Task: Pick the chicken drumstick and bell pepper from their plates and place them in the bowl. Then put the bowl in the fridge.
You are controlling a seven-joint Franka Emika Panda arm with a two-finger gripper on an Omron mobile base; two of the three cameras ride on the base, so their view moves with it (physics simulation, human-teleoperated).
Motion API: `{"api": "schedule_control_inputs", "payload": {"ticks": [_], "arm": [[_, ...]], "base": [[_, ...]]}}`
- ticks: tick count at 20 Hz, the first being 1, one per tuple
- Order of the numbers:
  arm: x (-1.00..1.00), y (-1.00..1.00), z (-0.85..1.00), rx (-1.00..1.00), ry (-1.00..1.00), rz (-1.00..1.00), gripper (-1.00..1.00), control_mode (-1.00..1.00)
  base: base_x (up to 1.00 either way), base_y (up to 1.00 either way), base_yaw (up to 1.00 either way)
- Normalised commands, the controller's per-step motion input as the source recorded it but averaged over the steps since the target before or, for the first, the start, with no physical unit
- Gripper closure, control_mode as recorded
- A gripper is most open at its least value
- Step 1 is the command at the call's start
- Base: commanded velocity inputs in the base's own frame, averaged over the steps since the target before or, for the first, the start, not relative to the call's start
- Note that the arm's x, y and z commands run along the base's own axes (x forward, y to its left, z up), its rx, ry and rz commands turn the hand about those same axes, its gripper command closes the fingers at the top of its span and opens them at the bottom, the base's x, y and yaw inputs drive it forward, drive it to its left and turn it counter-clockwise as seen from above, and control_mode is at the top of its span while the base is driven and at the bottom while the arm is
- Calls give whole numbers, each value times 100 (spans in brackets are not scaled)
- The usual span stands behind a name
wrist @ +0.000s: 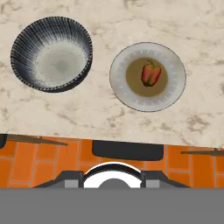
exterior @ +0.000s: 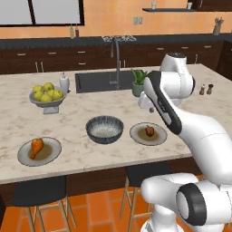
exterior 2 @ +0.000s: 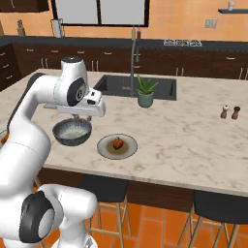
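On the marble island counter [exterior: 90, 154]: 2 plates, 1 bowl, 1 chicken drumstick, 1 bell pepper. Left plate [exterior: 50, 156] carrying the chicken drumstick [exterior: 36, 147], long axis running near-to-far and slightly slanted in the left base view, rounded meaty end toward the far side of the counter, thin bone end toward the near edge. Right plate [wrist: 173, 89] carrying the bell pepper [wrist: 151, 74] at its brown centre, upright-looking in the hand view with the green stem at the top of that picture, body slightly elongated along the same line. Between the 2 plates, the bowl [wrist: 24, 52], empty, apart from both plates, closer to the pepper's plate. Farther back: 1 footed grey bowl of yellow fruits [exterior: 46, 96], 1 potted plant [exterior 2: 145, 92] beside the sink [exterior 2: 160, 89], 2 shakers [exterior 2: 229, 112] at the right. Gripper [exterior 2: 81, 117] hanging above the counter over the bowl and pepper plate, nothing between the fingers; open or closed cannot be told.
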Motion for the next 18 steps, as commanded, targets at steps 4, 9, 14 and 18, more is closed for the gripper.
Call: {"api": "schedule_control_inputs", "payload": {"ticks": [4, 9, 14, 18], "arm": [[-59, 0, -4, 0, -3, 2, -100, -100], [-69, -28, -71, -6, 6, 3, -100, -100], [43, -95, -44, 5, 26, 0, -100, -100], [80, -60, -22, 6, 15, 0, -100, -100]], "base": [[0, 0, 0], [0, 0, 0], [0, 0, 0], [0, 0, 0]]}}
